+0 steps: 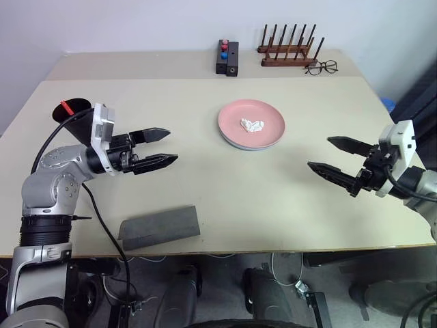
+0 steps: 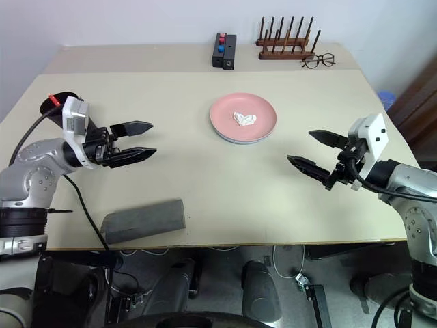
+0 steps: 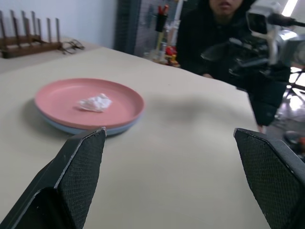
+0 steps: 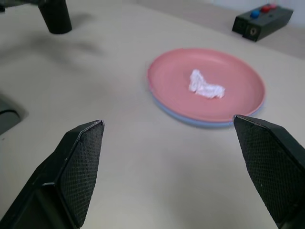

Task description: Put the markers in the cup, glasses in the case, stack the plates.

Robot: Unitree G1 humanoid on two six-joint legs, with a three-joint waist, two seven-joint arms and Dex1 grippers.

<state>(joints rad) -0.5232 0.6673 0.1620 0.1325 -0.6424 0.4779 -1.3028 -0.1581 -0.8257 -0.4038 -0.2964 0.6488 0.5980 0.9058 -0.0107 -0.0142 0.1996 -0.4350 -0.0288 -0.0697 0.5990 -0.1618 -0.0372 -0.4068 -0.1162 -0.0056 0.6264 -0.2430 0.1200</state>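
Observation:
The salmon pink plate (image 1: 263,116) lies stacked on the light blue plate (image 3: 71,130) at the table's middle, with a crumpled white scrap (image 1: 252,125) on top. At the far left stands the black cup (image 1: 76,117), and a marker's red end (image 1: 66,107) sticks out of it. The grey case (image 1: 159,227) lies closed near the front left edge. The glasses lie beside the peg rack. My left gripper (image 1: 172,145) hovers open beside the cup, pointing toward the plates. My right gripper (image 1: 319,152) hovers open to the right of the plates. Both are empty.
Along the table's back stand a black box with red and blue buttons (image 1: 227,57), a wooden peg rack (image 1: 287,49) and thin wire-framed spectacles (image 1: 321,67). A person in dark clothes (image 3: 209,33) sits beyond the table's right side.

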